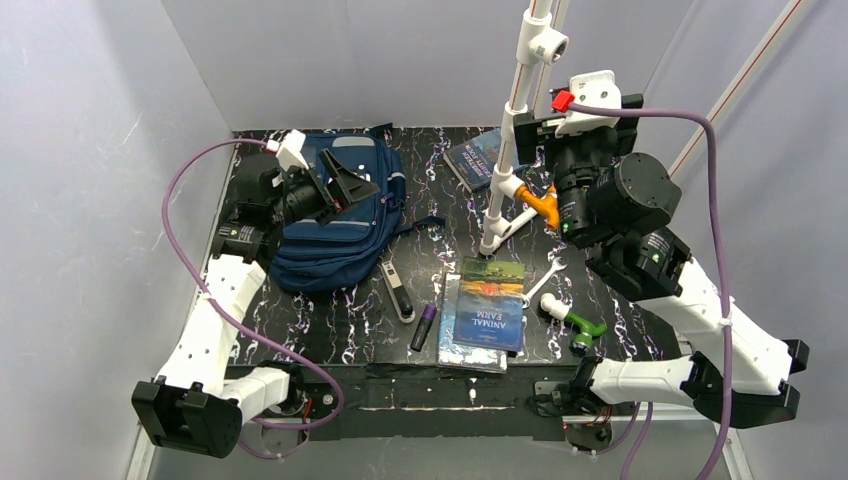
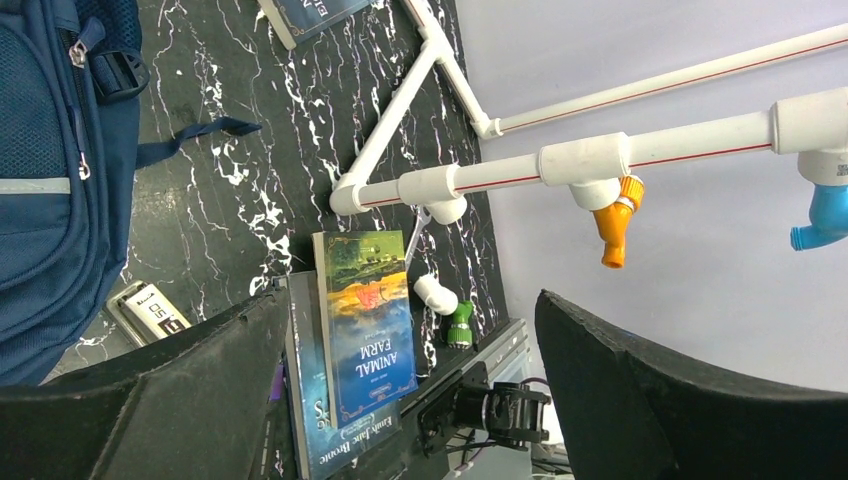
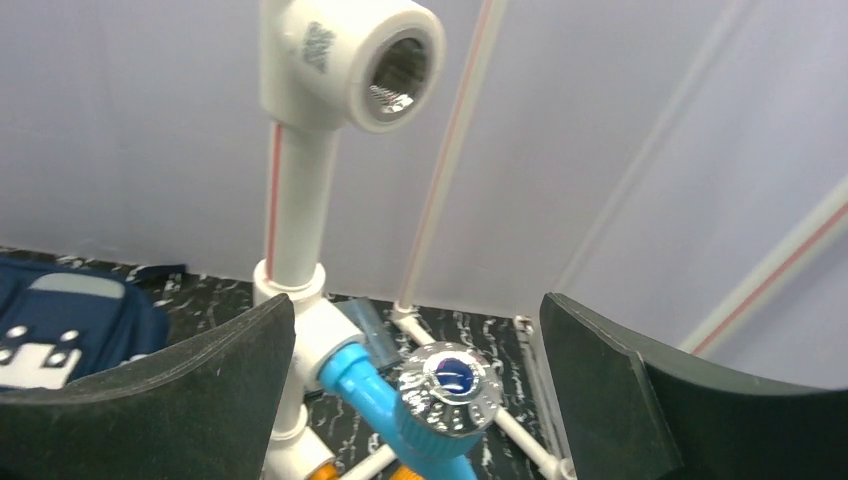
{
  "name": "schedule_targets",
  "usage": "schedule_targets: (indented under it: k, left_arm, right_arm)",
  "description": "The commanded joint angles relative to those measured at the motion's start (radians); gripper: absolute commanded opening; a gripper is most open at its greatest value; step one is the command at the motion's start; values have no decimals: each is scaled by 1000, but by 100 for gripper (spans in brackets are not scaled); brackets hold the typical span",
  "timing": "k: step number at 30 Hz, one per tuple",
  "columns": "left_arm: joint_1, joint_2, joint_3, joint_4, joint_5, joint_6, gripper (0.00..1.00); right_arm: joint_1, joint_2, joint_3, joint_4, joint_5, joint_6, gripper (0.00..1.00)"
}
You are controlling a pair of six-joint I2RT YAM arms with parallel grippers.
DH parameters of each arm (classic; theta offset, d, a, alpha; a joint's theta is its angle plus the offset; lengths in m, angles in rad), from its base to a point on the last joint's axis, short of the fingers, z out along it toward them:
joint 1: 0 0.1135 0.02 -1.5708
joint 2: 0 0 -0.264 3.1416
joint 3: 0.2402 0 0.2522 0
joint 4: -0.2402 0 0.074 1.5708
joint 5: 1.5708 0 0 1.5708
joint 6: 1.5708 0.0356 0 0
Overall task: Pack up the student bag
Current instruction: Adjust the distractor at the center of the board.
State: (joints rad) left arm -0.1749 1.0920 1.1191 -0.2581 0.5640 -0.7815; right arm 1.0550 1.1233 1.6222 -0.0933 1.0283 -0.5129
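Right, from my desk I see both pincers spread wide, with nothing between the fingers of either. The left pincer (image 2: 410, 300) hangs over the student bag (image 1: 335, 240), which lies on the black marbled table (image 1: 330, 320). From above, the pincer overlaps the bag's upper half, and I cannot tell whether it touches the fabric. In its wrist view the navy bag fills the space beyond one finger, with a strap trailing onto the table.

Ahead of that pincer, well apart from it, lies the Animal Farm book (image 2: 370, 320), stacked on a second book (image 2: 320, 435). Between the bag and those books lie a small grey-and-black tool (image 1: 398, 292) and a purple marker (image 1: 424, 327).

The right pincer (image 3: 417, 300) is raised, well away from the bag, and faces the white pipe frame (image 3: 295, 200). An open pipe fitting (image 3: 395, 65) sits above its fingers, and a blue valve (image 3: 350, 385) shows low between them, farther off. An orange valve (image 1: 543, 205) shows at the lower edge of its wrist view. A third book (image 1: 475, 158) lies near the frame, on the bag's side of this pincer.
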Motion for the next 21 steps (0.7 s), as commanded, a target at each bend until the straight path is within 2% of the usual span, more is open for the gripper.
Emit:
schedule_targets:
  k: [1,4,8,13,17,21]
  left_arm:
    - [-10,14,33,-3,19,18,92]
    - [-14,20,34,-3,27,19,92]
    - [-15,11,25,-3,33,21,92]
    - [-17,-1,7,-3,47,19,92]
    - [-18,1,-3,-2,61,17,92]
    - [-18,5,-8,0,83,24,92]
  right_arm:
    - [-15,26,27,175,146,-169,98]
    - [-104,54,37,175,134,-158,98]
    - [-263,93,110,16,70,7,98]
    - [-420,129,159,-73,14,128,98]
    - [-473,148,196,-100,-15,178,98]
    - [-475,137,211,-154,-52,247,98]
